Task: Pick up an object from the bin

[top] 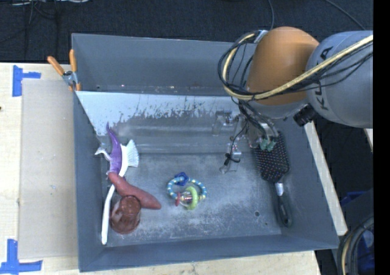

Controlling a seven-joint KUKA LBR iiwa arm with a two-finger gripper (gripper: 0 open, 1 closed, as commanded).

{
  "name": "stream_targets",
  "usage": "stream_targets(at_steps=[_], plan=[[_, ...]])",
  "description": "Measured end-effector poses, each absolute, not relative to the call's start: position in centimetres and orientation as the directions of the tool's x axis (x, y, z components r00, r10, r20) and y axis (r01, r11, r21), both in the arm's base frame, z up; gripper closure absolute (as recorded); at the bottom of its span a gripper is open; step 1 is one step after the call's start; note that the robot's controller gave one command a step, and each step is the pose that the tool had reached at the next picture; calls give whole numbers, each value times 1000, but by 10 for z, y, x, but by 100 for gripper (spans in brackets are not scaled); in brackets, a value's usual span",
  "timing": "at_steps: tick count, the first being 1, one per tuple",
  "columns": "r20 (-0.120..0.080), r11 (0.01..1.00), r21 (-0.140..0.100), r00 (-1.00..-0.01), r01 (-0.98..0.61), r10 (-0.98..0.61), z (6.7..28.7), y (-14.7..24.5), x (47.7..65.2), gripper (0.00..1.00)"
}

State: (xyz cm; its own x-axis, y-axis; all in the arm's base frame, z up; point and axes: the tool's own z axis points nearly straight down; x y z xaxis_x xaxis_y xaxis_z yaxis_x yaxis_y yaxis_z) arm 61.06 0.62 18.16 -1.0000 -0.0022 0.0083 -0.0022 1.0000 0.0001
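My gripper [234,149] hangs under the arm's orange cover, low over the bin floor right of the middle. Just to its right lies a black hairbrush [271,159], bristle head toward the back and handle running to the front right corner. In front and to the left of the gripper, a small toy of coloured rings [186,193] in blue, green and yellow rests on the floor, apart from it. I see nothing held in the gripper.
Along the left wall lie a white brush with a long handle [124,159], a purple piece [114,143] beside it, and a reddish-brown object [129,205] near the front left. The arm and cables hang over the back right.
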Motion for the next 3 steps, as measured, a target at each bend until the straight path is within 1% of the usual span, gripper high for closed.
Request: stream_targets(at_steps=[1,2,3], plan=[[1,1000,0,-1000,-2,-2,186,6,612,0],[0,1000,0,-1000,-4,-4,135,37,580,0],[5,998,1,-998,60,60,88,31,555,0]])
